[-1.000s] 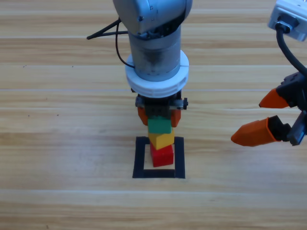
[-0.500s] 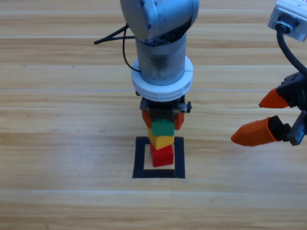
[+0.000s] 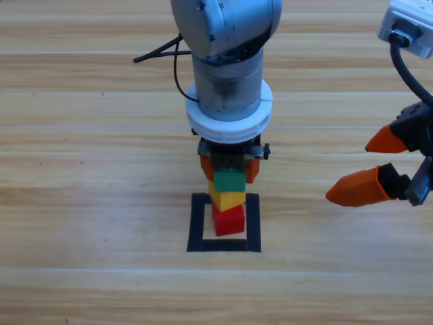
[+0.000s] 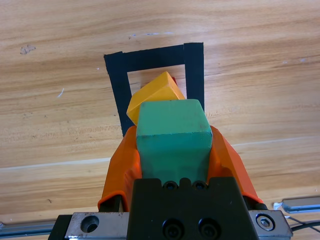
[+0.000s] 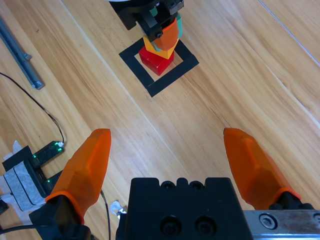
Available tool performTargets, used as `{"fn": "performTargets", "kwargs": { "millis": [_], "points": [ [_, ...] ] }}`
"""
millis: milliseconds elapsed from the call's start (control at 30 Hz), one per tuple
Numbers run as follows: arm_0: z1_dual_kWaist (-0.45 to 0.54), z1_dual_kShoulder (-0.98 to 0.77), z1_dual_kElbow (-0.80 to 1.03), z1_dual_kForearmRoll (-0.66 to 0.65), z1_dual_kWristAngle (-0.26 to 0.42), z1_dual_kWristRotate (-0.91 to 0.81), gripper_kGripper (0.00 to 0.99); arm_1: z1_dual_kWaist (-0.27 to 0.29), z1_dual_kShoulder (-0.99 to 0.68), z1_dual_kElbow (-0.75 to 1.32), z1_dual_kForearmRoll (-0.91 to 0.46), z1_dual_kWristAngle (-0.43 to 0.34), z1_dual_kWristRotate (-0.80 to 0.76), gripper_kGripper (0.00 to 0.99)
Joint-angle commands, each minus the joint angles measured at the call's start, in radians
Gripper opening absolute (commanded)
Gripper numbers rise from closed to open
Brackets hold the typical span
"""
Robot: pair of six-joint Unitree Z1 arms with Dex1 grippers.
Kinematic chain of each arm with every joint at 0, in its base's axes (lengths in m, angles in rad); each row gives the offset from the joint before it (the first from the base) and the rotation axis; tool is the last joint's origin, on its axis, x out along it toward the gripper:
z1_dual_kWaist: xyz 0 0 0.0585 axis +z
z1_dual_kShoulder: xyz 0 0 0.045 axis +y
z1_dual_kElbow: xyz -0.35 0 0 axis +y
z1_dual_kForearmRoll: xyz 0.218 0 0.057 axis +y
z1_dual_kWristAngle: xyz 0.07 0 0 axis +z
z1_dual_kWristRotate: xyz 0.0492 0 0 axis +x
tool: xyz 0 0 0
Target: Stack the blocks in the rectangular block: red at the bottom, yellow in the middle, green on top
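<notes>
pale wooden worktop (image 3: 81, 169) carries a black tape frame (image 3: 196, 223) with bare wood inside. the left arm comes straight down from the top edge, wrist pointing at the frame, and its end effector (image 3: 229, 168) is closed on the green cube (image 3: 229, 180), one orange jaw on each side. just below the end effector the green cube sits on the yellow cube (image 3: 227, 198), which is turned askew and rests on the red cube (image 3: 229, 219) inside the frame. the right end effector (image 3: 379, 166) waits well apart at the right edge, jaws spread wide and holding nothing.
</notes>
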Motion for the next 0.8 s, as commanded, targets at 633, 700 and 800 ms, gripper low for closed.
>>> {"fn": "performTargets", "kwargs": {
  "millis": [633,700,800],
  "points": [
    [0.026,0.039,0.013,0.014,0.012,0.005,0.107,-0.027,-0.006,0.025,0.011,-0.005,-0.008,0.988],
    [0.024,0.042,0.013,0.014,0.009,0.003,0.169,-0.027,-0.006,0.025,0.011,-0.007,-0.008,0.988],
    [0.024,0.043,0.01,0.014,0.007,-0.005,0.27,-0.027,-0.006,0.025,0.011,-0.013,-0.008,0.988]
  ]
}}
